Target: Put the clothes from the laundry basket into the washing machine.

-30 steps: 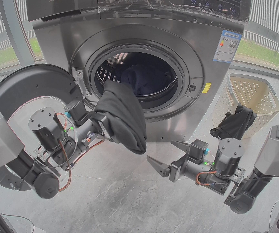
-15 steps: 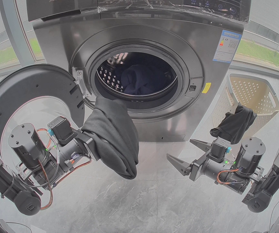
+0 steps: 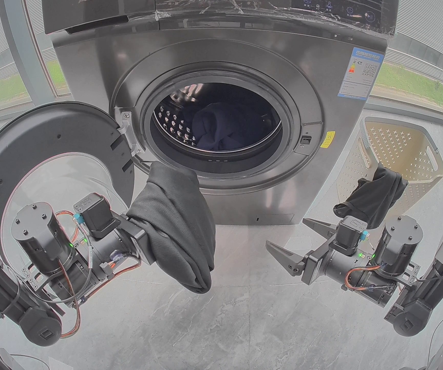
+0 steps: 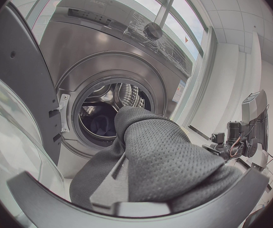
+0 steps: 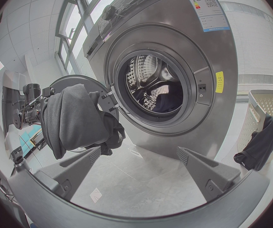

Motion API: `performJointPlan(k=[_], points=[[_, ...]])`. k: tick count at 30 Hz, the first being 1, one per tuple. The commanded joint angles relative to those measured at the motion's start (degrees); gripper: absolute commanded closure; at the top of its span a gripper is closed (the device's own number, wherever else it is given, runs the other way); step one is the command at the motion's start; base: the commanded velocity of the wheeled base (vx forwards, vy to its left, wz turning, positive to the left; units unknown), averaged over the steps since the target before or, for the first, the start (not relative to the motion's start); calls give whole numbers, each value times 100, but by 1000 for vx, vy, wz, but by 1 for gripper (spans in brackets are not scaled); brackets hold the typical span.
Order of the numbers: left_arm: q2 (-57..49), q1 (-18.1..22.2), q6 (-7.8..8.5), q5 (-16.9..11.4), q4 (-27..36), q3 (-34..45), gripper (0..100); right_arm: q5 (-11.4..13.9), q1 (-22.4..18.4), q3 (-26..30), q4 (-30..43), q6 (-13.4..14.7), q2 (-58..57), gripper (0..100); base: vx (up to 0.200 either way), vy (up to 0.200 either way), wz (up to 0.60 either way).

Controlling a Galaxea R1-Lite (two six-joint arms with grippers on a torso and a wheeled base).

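Below the washing machine (image 3: 293, 78) opening, the dark grey garment (image 3: 180, 222) hangs bunched over the left gripper (image 3: 162, 227), which is clamped on it; the cloth hides its fingertips. The right gripper (image 3: 288, 235) is spread wide and holds nothing, low over the grey tiled floor (image 3: 231, 309). The door (image 3: 41, 140) is swung open. Dark clothes (image 3: 221, 124) lie in the drum. Another dark garment (image 3: 373, 196) drapes over the laundry basket (image 3: 411, 150) rim, right of the machine. Windows behind.

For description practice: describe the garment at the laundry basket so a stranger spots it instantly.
Right of the washing machine sits a cream laundry basket. A black garment hangs over its rim, unlike the clothes in the drum or the grey garment on the left gripper.
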Motion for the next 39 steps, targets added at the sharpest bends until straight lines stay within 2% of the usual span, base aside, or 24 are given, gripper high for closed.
performJointPlan(k=[1, 24, 39], points=[[47, 0, 3, 3, -3, -5, 100, -5, 60, 3, -2, 19, 27, 0, 200, 0, 0], [337, -70, 47, 11, -12, -5, 100, -5, 69, 38, -2, 27, 18, 0, 200, 0, 0], [433, -184, 82, 29, -12, -49, 100, -5, 104, 82, 7, 27, -8, 0, 0, 0, 0]])
